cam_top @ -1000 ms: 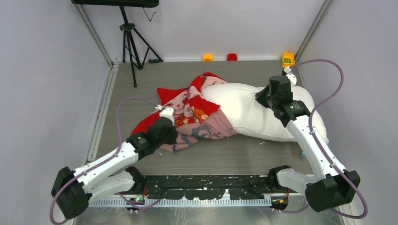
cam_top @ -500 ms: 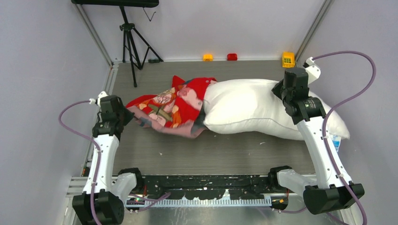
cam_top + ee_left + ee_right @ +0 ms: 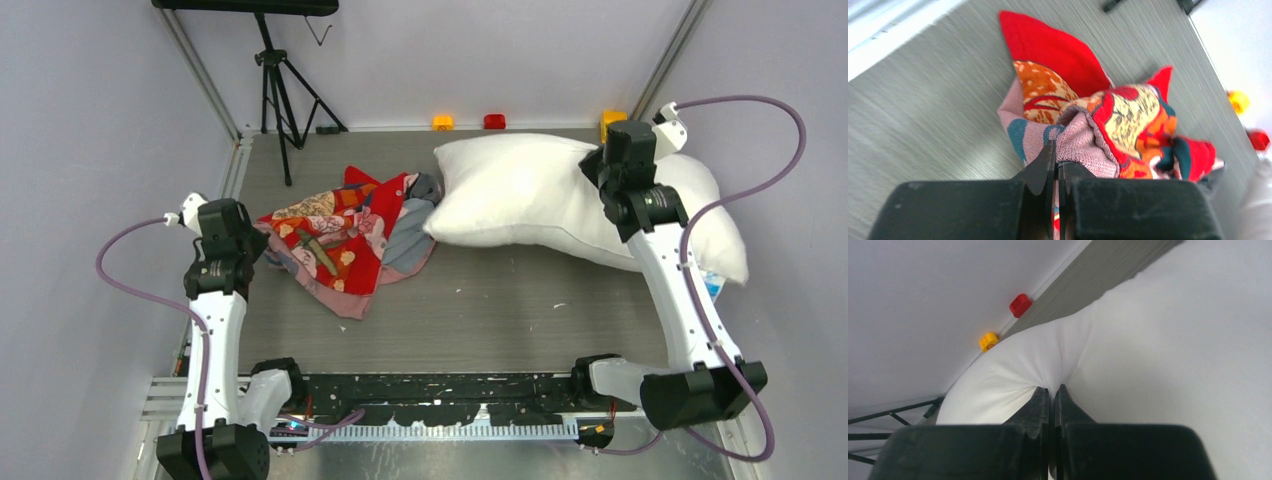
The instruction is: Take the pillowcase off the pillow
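From above, the right gripper shows its fingers to the left of its own wrist, which covers part of the yellow block. In the left wrist view we see the pillow only as a blurred sliver cut by the edge, and the pillowcase disappears behind the left gripper.

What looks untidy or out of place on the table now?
The pillowcase lies crumpled in a heap, partly inside out, pinched by the left gripper. The pillow seems to overhang the right edge of the table.

Matt printed cloth pillowcase; smooth white cloth pillow; matt grey streaked worktop; matt black plastic fingers.
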